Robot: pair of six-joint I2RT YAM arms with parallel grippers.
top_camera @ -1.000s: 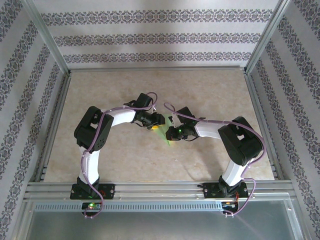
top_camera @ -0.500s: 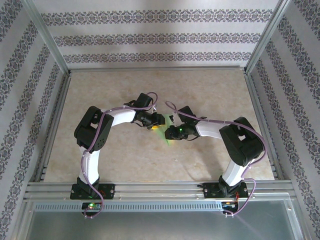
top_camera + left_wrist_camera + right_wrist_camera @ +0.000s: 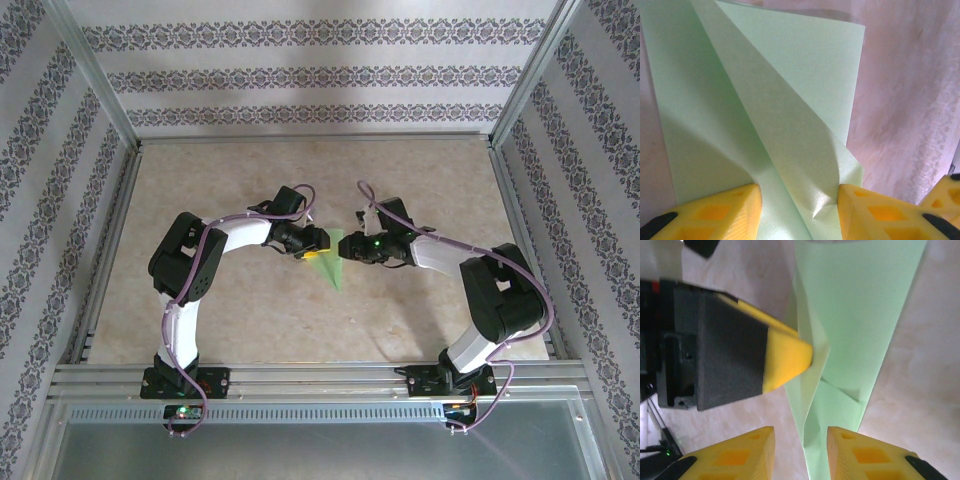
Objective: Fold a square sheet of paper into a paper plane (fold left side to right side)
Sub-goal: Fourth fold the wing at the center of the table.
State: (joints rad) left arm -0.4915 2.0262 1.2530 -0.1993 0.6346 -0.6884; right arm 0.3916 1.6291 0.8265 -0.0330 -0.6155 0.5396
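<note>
left wrist: matte green paper plane [image 3: 765, 115], sharp diagonal creases.

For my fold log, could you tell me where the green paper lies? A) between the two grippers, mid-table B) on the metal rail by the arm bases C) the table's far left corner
A: the top view shows the green paper between the left gripper and the right gripper, near the middle of the table.

Arms: two white round plastic arms [image 3: 180, 325] with big black joint blocks [image 3: 185, 260]
Cables: thin purple cable [image 3: 541, 292] looping up from each black base [image 3: 185, 383]
Fingers: yellow wedge-shaped plastic fingers [image 3: 715, 210]
Light: small green light [image 3: 375, 240], far up from the base
</note>
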